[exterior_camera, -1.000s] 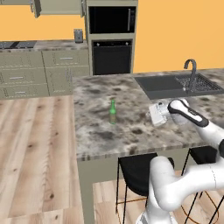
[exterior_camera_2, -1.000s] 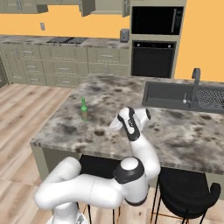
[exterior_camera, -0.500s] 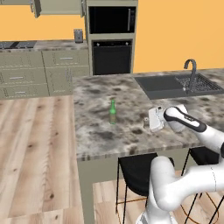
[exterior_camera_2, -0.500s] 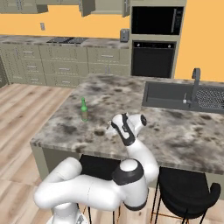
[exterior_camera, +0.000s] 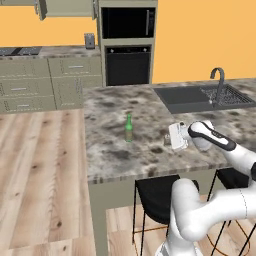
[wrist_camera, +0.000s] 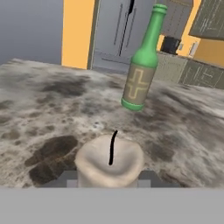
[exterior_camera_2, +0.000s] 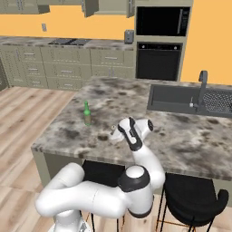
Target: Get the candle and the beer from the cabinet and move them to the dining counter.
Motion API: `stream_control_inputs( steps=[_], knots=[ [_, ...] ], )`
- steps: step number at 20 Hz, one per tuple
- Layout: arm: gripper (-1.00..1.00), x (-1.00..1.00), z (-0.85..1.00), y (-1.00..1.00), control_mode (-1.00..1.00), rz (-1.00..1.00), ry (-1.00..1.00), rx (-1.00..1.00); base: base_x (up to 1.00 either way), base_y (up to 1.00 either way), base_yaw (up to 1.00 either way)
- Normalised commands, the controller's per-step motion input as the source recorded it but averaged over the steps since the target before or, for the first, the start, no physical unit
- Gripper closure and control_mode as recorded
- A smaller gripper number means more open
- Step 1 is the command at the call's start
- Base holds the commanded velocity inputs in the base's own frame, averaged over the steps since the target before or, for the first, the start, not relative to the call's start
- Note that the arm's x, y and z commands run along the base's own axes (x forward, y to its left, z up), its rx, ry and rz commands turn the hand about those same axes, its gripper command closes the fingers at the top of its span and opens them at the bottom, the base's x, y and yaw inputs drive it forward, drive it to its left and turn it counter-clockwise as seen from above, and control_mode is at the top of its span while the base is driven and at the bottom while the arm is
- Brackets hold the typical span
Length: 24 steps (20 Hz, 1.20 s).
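Lowered toward the dining counter [exterior_camera: 115, 150], the gripper [wrist_camera: 109, 180] clamps the candle [wrist_camera: 110, 162] near the beer [exterior_camera: 129, 128].

Kitchen: oven [exterior_camera: 127, 66], sink [exterior_camera: 200, 97], cabinets [exterior_camera_2: 59, 68].

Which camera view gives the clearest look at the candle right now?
The hand view: the candle sits large between the gripper fingertips, its dark wick plain to see. In the left base view it is a small stub beside the hand; in the right base view, a pale speck on the dining counter.
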Motion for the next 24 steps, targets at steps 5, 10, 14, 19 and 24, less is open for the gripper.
stream_control_inputs(
  steps=[5,10,14,19,24],
  knots=[
    [-1.00,0.10,-0.26,-0.01,-1.00,0.16,0.02,0.02,0.00,0.00,0.00],
    [-1.00,0.04,-0.15,-0.07,-1.00,0.14,0.00,0.03,0.00,0.00,0.00],
    [-1.00,-0.01,0.01,-0.19,-1.00,0.10,0.00,0.03,0.00,0.00,0.00],
    [-1.00,-0.09,0.28,-0.17,-1.00,0.01,0.00,0.00,0.00,0.00,0.00],
    [-1.00,-0.06,0.44,-0.17,-1.00,0.00,0.00,-0.01,0.00,0.00,0.00]
  ],
)
